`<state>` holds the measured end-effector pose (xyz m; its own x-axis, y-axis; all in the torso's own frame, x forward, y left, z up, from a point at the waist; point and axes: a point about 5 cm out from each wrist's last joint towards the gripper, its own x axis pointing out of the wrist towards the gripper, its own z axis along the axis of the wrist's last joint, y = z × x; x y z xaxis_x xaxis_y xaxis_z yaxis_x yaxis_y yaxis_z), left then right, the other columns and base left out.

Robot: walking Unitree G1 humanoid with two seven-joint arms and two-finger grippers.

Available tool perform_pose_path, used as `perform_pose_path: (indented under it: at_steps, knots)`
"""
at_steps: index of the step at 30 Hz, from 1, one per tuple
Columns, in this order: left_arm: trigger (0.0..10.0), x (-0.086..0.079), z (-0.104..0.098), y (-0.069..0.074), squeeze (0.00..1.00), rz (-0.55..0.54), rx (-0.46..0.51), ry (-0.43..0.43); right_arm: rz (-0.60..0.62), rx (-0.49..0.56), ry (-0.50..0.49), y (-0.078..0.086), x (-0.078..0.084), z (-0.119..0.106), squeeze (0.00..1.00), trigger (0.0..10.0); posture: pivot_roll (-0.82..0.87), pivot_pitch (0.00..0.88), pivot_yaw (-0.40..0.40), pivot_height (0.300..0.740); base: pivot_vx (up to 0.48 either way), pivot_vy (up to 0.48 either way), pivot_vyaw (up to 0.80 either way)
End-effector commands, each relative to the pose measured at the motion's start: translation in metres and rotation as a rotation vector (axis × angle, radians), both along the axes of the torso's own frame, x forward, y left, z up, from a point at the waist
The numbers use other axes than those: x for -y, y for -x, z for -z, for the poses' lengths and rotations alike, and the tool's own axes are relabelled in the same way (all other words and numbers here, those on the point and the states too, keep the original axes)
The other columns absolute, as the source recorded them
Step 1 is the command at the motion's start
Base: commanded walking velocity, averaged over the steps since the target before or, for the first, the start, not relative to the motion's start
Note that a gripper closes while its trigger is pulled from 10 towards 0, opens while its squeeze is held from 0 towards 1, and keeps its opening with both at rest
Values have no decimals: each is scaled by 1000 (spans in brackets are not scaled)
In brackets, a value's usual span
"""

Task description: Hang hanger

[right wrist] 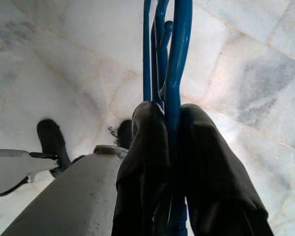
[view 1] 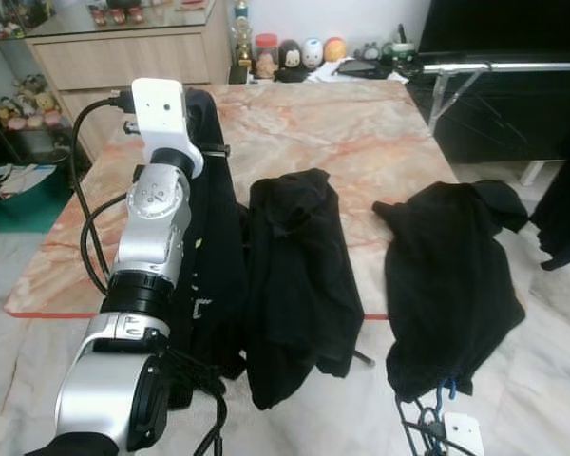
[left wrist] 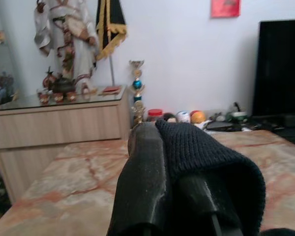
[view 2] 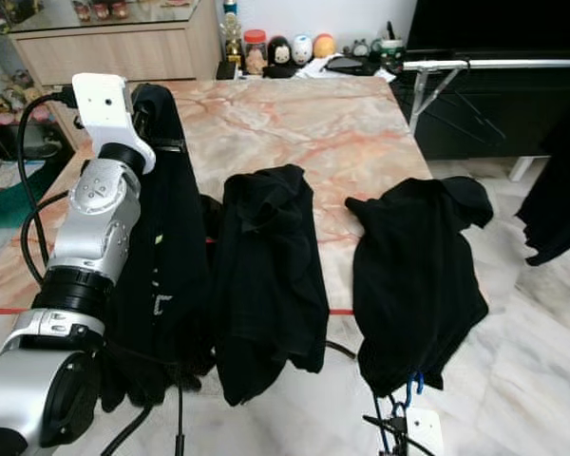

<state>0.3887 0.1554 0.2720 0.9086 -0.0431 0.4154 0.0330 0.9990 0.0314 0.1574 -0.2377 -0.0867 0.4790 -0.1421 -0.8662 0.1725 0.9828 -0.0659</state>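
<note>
My left arm is raised over the left side of the marble table. My left gripper is shut on a fold of a black knit garment that hangs down beside the arm. A second black garment drapes over the table's front edge. Low at the right, my right gripper is shut on the blue hanger over the floor. A bit of that hanger shows under a third black garment, which hangs off the table's right corner.
A metal clothes rail runs at the back right beside a dark TV cabinet. More dark cloth hangs at the far right. Jars and figurines line the table's far edge. A wooden sideboard stands at the back left. White marble floor lies on the right.
</note>
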Motion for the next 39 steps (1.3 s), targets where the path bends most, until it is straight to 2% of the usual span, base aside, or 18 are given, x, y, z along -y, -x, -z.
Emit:
perform_pose_path:
  at_steps: [1, 15, 18, 19, 21, 22, 23, 24, 25, 28, 32, 38, 39]
  knots:
    - [10000, 3, -15, 1, 0, 3, 64, 0, 7, 0, -3, 2, 1, 0, 0, 10000, -22, 0, 41, 740, 360, 0, 0]
    - [10000, 2, -30, 0, 0, 7, 110, -10, -1, -4, -6, 2, 0, 1, 0, 10000, -19, 0, 42, 740, 370, 0, 0]
    - [10000, 5, -25, -1, 0, 36, 77, -31, -3, -5, -7, 2, 0, 1, 0, 10000, -19, 0, 42, 740, 270, 0, 0]
    - [10000, 14, -6, -4, 0, 99, -19, -112, -4, -5, -7, 2, 0, 1, 0, 10000, -19, 0, 42, 740, 0, 0, 0]
    - [10000, 19, 14, -3, 0, 141, -108, -173, -5, -5, -8, 2, 0, 1, 0, 10000, -15, 0, 43, 740, 0, 0, 0]
    - [10000, 21, 21, -3, 0, 155, -143, -186, -5, -5, -8, 2, 0, 1, 0, 10000, -15, 0, 43, 740, 0, 0, 0]
    - [10000, 23, 38, 0, 0, 170, -220, -193, -6, -6, -8, 2, 1, 1, 0, 10000, -18, 0, 43, 740, 0, 0, 0]
    - [10000, 23, 38, 0, 0, 170, -220, -193, -6, -6, -8, 2, 1, 1, 0, 10000, -18, 0, 43, 740, 0, 0, 0]
    - [10000, 25, 54, 3, 0, 190, -293, -235, -10, -7, -8, 2, 1, 1, 0, 10000, -11, 0, 39, 740, 0, 0, 0]
    - [10000, 27, 79, 8, 0, 219, -398, -298, -16, -10, -8, 2, 1, 1, 0, 10000, -11, 0, 39, 740, 0, 0, 0]
    - [10000, 30, 96, 17, 0, 259, -460, -334, -18, -11, -7, 2, 1, 1, 0, 10000, -16, 0, 40, 740, 0, 0, 0]
    - [10000, 34, 106, 30, 0, 301, -510, -366, -22, -14, -6, 2, 1, 1, 0, 10000, -12, 0, 37, 740, 0, 0, 0]
    - [10000, 35, 108, 32, 420, 306, -516, -370, -24, -14, -7, 2, 1, 1, 0, 10000, -12, 0, 37, 740, 0, 0, 0]
